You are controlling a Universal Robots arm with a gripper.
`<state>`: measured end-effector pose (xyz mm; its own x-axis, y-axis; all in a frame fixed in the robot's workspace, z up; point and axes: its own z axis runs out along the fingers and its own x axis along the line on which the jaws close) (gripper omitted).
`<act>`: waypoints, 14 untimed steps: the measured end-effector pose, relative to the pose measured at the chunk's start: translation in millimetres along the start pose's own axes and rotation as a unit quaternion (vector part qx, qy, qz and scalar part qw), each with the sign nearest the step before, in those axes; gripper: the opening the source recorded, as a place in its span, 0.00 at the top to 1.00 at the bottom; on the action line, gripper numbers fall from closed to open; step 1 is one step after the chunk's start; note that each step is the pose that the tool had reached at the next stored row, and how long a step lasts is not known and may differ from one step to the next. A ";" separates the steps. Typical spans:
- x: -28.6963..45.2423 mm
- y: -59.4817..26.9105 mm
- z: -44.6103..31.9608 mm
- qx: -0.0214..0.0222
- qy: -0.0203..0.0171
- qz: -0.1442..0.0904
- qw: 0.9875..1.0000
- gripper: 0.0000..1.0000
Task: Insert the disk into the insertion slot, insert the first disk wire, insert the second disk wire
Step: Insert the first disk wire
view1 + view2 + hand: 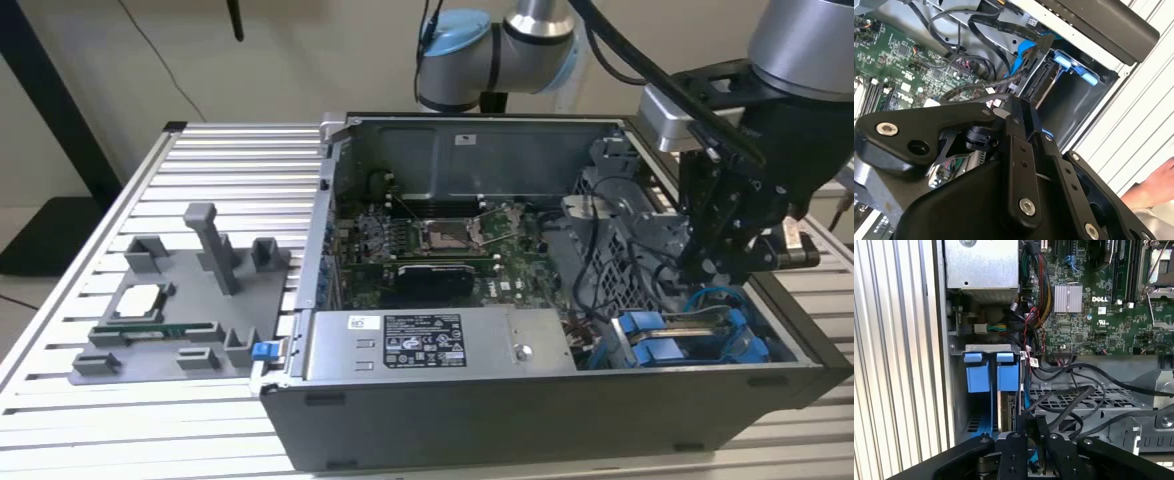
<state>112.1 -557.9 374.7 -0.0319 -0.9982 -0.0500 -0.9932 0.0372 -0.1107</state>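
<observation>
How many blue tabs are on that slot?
2, on the slot: one tab sits by the case wall, the other right beside it, nearer the wires. More may be hidden.

We list: insertion slot, dull grey sheet metal with smooth blue plastic tabs; gripper, matt black, bright screw heads; table, ribbed pale metal; cables, black, faintly glossy sheathing.

Black cables beside insertion slot
</observation>
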 end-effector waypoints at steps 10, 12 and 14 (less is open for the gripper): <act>3.4 0.1 1.8 0.000 -0.001 0.000 1.000 1.00; 3.4 -0.1 1.9 0.000 -0.001 0.000 1.000 1.00; 3.8 -2.8 3.2 -0.001 -0.001 0.000 1.000 1.00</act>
<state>115.1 -561.7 371.6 -0.0319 -0.9981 -0.0523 -0.9934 0.0374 -0.1087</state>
